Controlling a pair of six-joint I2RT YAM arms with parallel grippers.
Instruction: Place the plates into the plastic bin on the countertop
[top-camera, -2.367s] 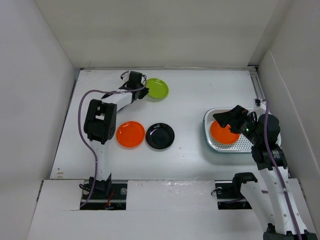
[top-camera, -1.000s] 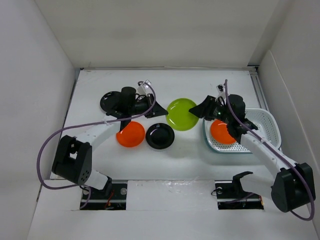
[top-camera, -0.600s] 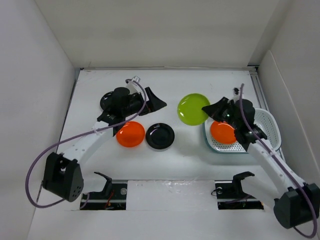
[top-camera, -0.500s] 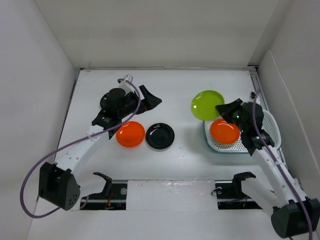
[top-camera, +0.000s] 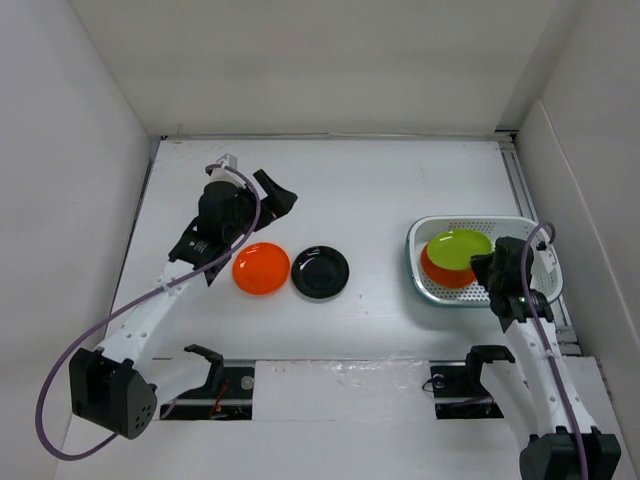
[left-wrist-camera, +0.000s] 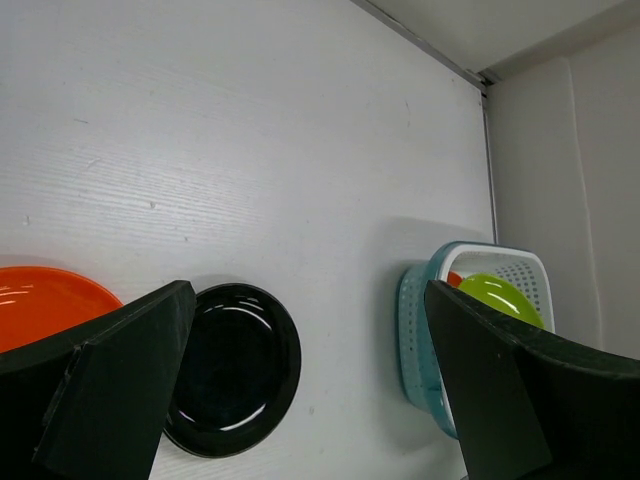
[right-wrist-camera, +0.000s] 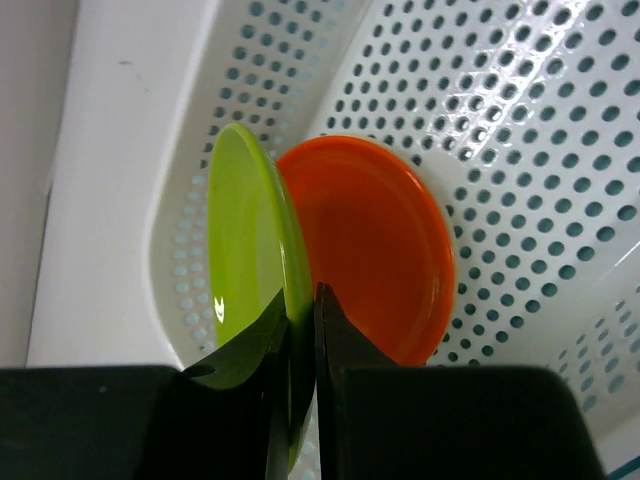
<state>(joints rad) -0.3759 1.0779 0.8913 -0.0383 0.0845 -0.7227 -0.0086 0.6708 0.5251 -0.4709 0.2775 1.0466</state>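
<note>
One green plate, pinched by right gripper, overlaps an orange plate.

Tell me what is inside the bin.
A green plate, pinched at its rim by the right gripper, partly covers an orange plate. The bin floor under both plates, and part of the orange one, is hidden.

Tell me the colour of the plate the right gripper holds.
It's a lime green plate, clearest in right wrist view.
</note>
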